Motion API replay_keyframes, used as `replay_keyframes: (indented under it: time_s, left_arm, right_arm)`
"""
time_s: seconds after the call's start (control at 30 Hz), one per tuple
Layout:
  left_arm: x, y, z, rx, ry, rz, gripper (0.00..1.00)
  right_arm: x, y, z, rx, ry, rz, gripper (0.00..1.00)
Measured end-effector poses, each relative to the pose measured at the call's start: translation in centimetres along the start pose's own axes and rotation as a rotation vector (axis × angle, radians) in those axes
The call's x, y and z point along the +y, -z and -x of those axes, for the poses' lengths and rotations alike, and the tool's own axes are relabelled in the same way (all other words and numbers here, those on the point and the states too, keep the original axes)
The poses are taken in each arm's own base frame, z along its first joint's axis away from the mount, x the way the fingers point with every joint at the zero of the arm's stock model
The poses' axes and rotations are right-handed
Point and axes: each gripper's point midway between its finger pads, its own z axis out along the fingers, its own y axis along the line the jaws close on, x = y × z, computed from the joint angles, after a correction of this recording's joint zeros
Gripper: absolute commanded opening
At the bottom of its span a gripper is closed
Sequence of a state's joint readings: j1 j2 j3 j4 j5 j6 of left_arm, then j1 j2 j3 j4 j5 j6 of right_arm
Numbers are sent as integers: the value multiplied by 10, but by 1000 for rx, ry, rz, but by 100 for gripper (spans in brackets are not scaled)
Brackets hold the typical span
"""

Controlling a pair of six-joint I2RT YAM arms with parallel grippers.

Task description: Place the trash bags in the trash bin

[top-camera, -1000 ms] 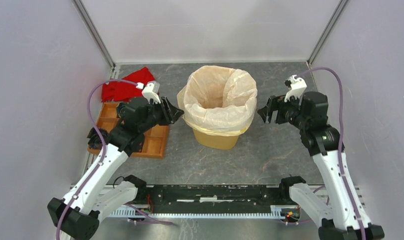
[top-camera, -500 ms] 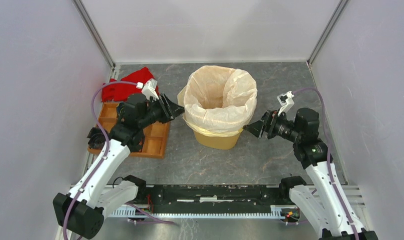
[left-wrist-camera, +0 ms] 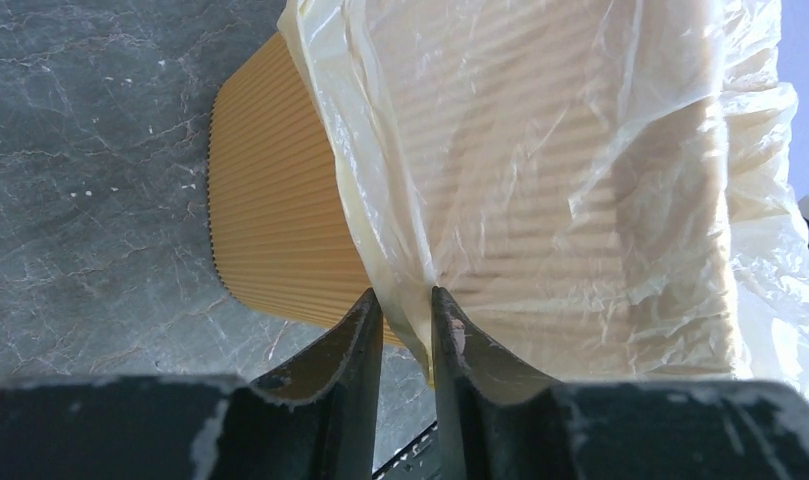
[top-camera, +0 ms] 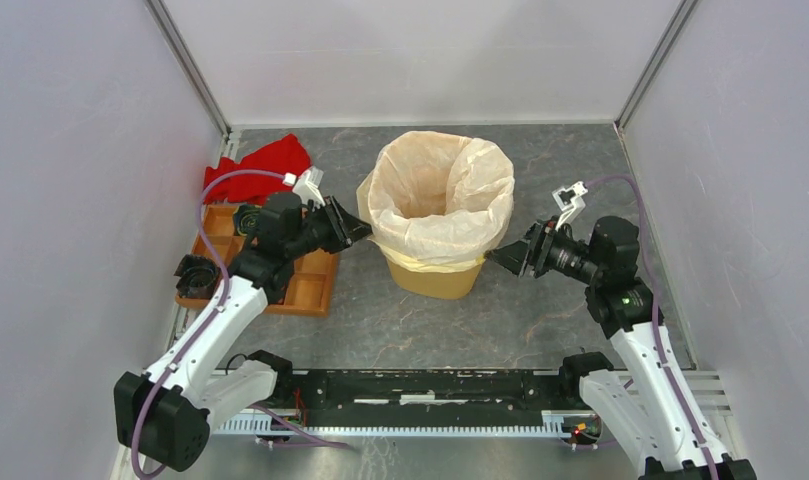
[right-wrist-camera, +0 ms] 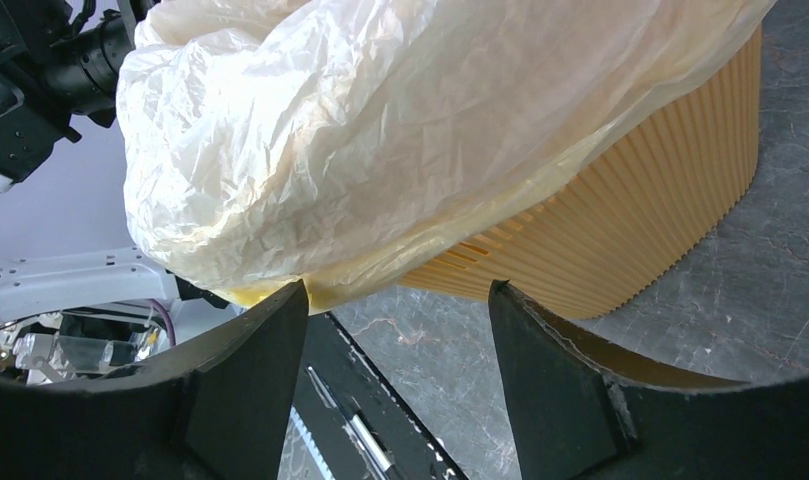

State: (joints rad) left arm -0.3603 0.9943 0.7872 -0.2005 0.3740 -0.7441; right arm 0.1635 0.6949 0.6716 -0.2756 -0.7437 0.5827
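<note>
Far left, a red cloth (top-camera: pixel 255 165) lies crumpled in the far corner of the tabletop (top-camera: pixel 540 330). Just near of it sits an orange tray (top-camera: pixel 310 285). The left arm reaches over that tray, and the left claw (top-camera: pixel 355 228) points right, up against the bin's left side.

On the wrist view, the left claw (left-wrist-camera: pixel 405 305) is nearly closed. Its two dark fingers (left-wrist-camera: pixel 355 340) stand close together with a fold of the bag (left-wrist-camera: pixel 580 180) running down between them. It looks clenched on that fold, though the film is thin and the contact is hard to make out.

Centre stage: the bin (top-camera: pixel 435 275) stands upright in the middle of the tabletop. The bag (top-camera: pixel 440 195) is in it as a liner, with its mouth open and its top turned out over the rim. The crinkled skirt hangs partway down the outer walls. The ribbed yellow-orange wall shows bare below the plastic.

Over to the right: the right claw (top-camera: pixel 502 257) comes in low and points left at the bin's right side, just beside the hanging edge of the bag. From its wrist camera the right claw (right-wrist-camera: pixel 395 295) is spread wide and holds nothing. The bin (right-wrist-camera: pixel 620 240) shows between the fingers (right-wrist-camera: pixel 260 360). The bag's (right-wrist-camera: pixel 380 130) lower edge droops just above the tip of one finger.
</note>
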Motion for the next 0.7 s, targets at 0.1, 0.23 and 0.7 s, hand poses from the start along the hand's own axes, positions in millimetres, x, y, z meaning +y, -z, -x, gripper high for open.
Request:
replay_keyframes:
  time_s: [0.1, 0.23, 0.7]
  left_arm:
    - [2, -2, -4, 11, 2, -6, 22]
    - [4, -6, -9, 25, 15, -20, 17]
    - [15, -2, -31, 43, 50, -36, 12]
  right_arm:
    - [0, -1, 2, -4, 5, 4, 73]
    - [0, -2, -1, 13, 0, 12, 74]
    - [-4, -5, -7, -13, 11, 36, 52]
